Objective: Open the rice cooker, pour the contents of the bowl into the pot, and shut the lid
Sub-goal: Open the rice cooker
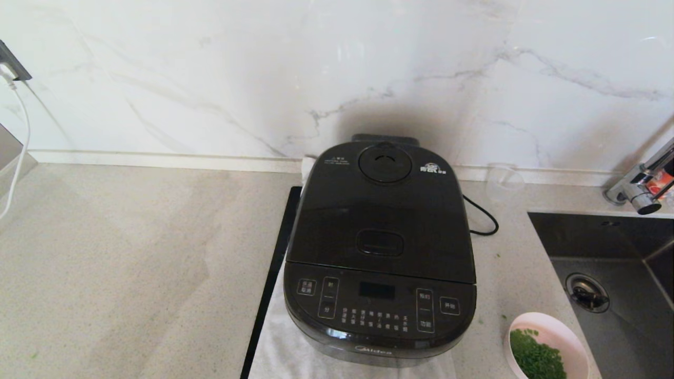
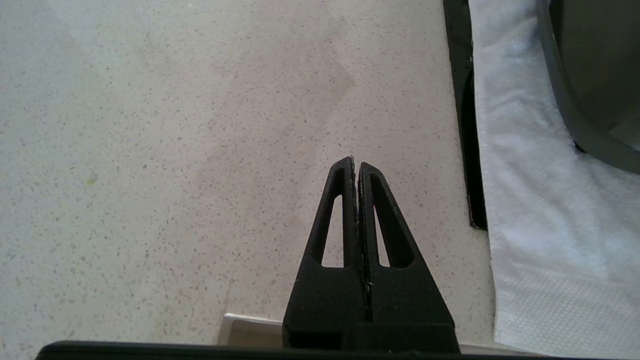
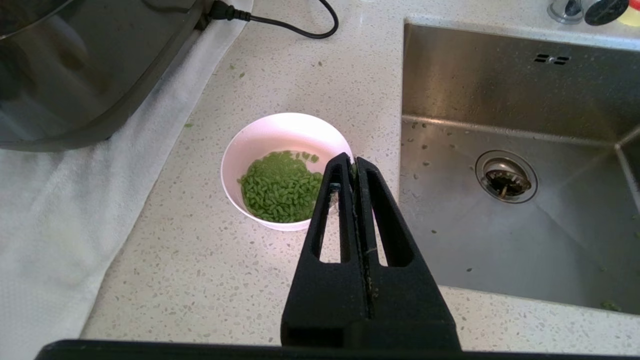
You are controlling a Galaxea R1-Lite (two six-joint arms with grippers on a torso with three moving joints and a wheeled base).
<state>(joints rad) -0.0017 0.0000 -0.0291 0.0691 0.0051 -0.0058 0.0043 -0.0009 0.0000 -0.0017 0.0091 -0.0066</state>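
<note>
Here, glossy black rounded-square rice cooker [image 1: 380, 252], smooth round pink bowl [image 3: 285, 137]

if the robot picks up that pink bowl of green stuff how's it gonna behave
The bowl looks smooth and glossy, so probably slippery in a pinch grip. The green bits seem to be loose pieces, so tilting would likely spill. It looks small, so probably light.

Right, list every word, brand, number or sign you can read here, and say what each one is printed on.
"Midea": grey brand name on the lower front rim of the rice cooker.
Front touch panel: white Chinese button labels, too small to read.
Lid: small white print and a white logo beside the round steam vent, both too blurred to read.
Dark display: blank, no digits.
Bowl, sink: no text visible.
</note>
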